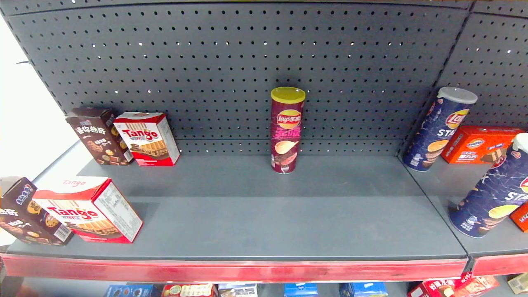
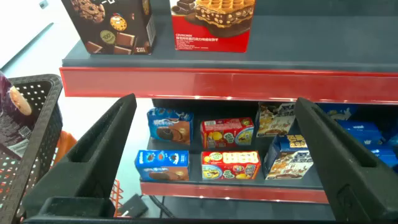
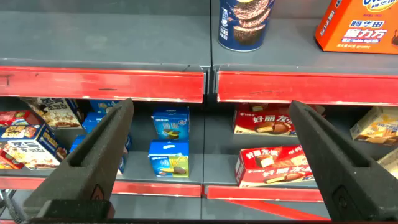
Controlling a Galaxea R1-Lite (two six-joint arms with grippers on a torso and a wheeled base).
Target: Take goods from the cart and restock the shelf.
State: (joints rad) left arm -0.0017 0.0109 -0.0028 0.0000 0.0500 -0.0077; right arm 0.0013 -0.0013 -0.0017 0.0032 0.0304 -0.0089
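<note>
A maroon chip can with a yellow lid [image 1: 287, 130] stands upright at the back middle of the grey shelf [image 1: 264, 218]. My left gripper [image 2: 214, 165] is open with nothing between its fingers, held low in front of the shelf's red front strip [image 2: 230, 84]. A black mesh cart basket [image 2: 28, 146] with a dark purple pack in it sits beside that gripper. My right gripper [image 3: 217, 162] is open and holds nothing, facing the lower shelves below a blue chip can [image 3: 245, 23].
Wafer boxes [image 1: 147, 138] [image 1: 88, 209] and dark cookie boxes [image 1: 99, 136] [image 1: 24, 212] stand at the shelf's left. Blue chip cans [image 1: 439, 128] [image 1: 493, 192] and orange boxes [image 1: 480, 145] fill the neighbouring bay. Lower shelves hold small blue boxes [image 3: 171, 158] and red boxes [image 3: 273, 165].
</note>
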